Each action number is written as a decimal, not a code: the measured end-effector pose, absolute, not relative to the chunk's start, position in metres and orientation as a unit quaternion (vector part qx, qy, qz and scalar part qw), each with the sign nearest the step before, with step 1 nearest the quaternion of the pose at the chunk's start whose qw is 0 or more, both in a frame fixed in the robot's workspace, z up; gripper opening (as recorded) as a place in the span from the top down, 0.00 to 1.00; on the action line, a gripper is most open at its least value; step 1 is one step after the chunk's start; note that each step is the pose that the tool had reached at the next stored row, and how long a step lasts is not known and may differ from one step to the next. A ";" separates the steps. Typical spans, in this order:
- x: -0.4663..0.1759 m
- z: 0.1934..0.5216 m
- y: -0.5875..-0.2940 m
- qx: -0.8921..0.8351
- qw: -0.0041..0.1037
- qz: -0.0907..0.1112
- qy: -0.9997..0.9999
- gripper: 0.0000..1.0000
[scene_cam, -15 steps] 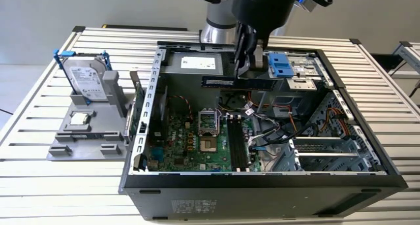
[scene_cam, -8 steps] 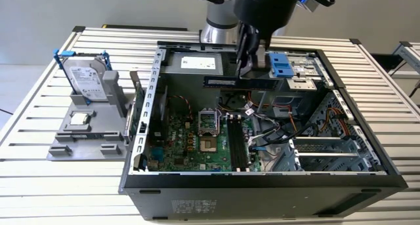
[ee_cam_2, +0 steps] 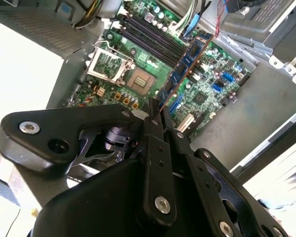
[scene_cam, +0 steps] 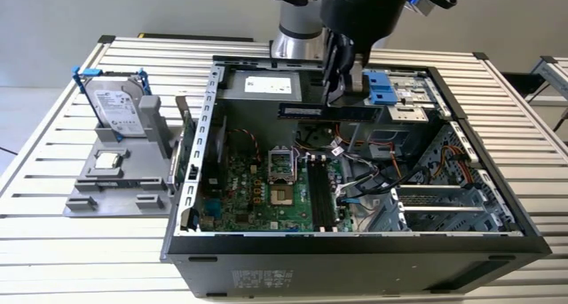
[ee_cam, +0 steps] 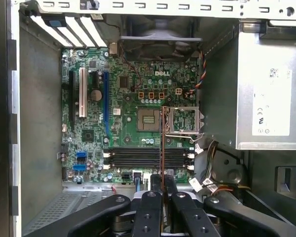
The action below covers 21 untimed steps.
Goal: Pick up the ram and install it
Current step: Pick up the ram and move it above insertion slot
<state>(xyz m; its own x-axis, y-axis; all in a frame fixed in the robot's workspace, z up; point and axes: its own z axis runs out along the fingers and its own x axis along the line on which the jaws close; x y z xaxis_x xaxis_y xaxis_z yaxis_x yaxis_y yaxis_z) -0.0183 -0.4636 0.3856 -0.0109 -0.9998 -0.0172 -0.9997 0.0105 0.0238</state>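
The fingers [ee_cam_2: 152, 143] are pinched tight near the middle of the ram [ee_cam_2: 185, 64], so the gripper [ee_cam_2: 158, 111] is clamped on the stick with no gap showing. The blue-green board reaches out from the fingertips, with its chips visible in the second wrist view. In the first wrist view the ram [ee_cam: 162, 138] shows edge-on as a thin line over the memory slots [ee_cam: 148, 158] and the processor socket [ee_cam: 148, 120] of the motherboard [ee_cam: 89, 133]. In the exterior view the gripper [scene_cam: 342, 101] carries the ram [scene_cam: 302, 110] level above the open computer case [scene_cam: 355, 251], clear of the board. A hard drive [scene_cam: 120, 108] stands on a grey fixture [scene_cam: 116, 191] beside the case.
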 end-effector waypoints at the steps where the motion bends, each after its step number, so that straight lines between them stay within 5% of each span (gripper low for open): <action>1: -0.018 0.386 -0.464 0.703 0.002 -0.014 -0.711 1.00; 21: -0.005 0.386 -0.464 0.703 0.000 -0.012 -0.711 1.00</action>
